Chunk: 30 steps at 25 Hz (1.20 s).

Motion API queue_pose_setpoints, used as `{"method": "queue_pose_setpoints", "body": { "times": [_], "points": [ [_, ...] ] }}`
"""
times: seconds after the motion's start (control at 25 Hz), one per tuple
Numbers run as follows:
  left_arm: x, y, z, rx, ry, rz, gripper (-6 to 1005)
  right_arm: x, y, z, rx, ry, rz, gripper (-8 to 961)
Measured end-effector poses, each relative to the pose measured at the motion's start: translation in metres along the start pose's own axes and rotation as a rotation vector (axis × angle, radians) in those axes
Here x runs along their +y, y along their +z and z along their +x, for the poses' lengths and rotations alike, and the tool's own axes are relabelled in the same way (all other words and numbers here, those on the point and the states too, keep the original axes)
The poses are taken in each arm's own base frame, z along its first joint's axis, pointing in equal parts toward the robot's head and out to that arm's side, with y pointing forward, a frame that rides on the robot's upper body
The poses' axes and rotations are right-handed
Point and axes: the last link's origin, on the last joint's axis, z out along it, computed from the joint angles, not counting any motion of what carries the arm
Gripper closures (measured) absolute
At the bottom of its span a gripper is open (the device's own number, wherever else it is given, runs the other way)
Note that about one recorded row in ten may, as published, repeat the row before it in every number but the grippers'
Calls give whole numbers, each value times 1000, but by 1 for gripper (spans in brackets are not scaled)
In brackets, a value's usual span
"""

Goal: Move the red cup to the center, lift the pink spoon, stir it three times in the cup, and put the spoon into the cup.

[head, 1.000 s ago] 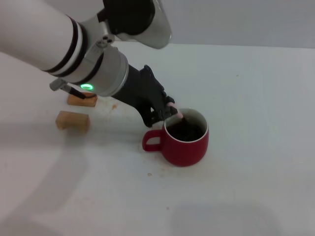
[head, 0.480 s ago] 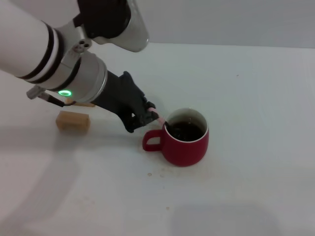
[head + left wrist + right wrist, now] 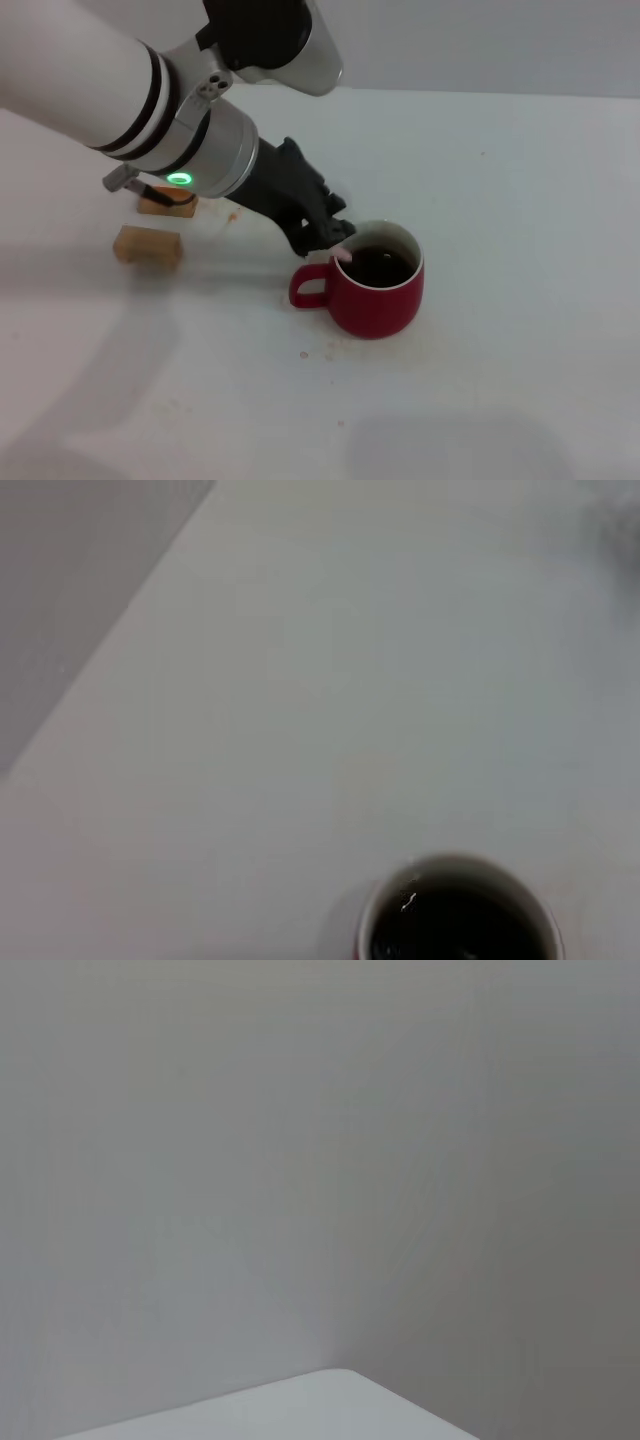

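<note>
In the head view, the left gripper (image 3: 335, 240) reaches down from the upper left to the near-left rim of the red cup (image 3: 375, 285). Its dark fingers (image 3: 318, 225) are clamped on the pink spoon (image 3: 344, 254), of which only a small pink piece shows at the cup's rim, just below the fingertips. The cup stands on the white table (image 3: 520, 200), directly beyond the gripper's tip, its handle pointing left and dark liquid inside. Two tan wooden blocks (image 3: 148, 245) lie behind the gripper, under the arm.

In the left wrist view, the red cup (image 3: 455, 915) sits at the frame's edge, liquid visible; no fingers show.

The right wrist view shows only a grey wall and a table corner (image 3: 300, 1410).
</note>
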Motion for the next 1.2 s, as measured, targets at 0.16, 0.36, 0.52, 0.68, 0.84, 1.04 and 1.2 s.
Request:
{"method": "queue_pose_setpoints", "body": {
  "times": [0.16, 0.36, 0.52, 0.68, 0.84, 1.04, 1.2],
  "points": [
    [1, -1, 9, 49, 13, 12, 740, -1, -1, 0, 2, 0, 2, 953],
    [-2, -10, 27, 192, 18, 66, 641, -1, -1, 0, 2, 0, 3, 953],
    [-18, -36, 36, 525, -50, 267, 467, -1, -2, 0, 0, 0, 4, 953],
    [-44, -70, 32, 873, -196, 583, 315, -1, -2, -1, -11, 0, 3, 953],
    [-57, -85, 16, 987, -389, 762, 216, -1, -2, -3, -23, -1, 2, 953],
    [-65, -98, 14, 1053, -489, 880, 176, -1, -1, -4, -28, -1, 3, 953],
    [-69, -114, 29, 1128, -456, 991, 179, -1, 1, -5, -31, -3, 0, 953]
  ]
}}
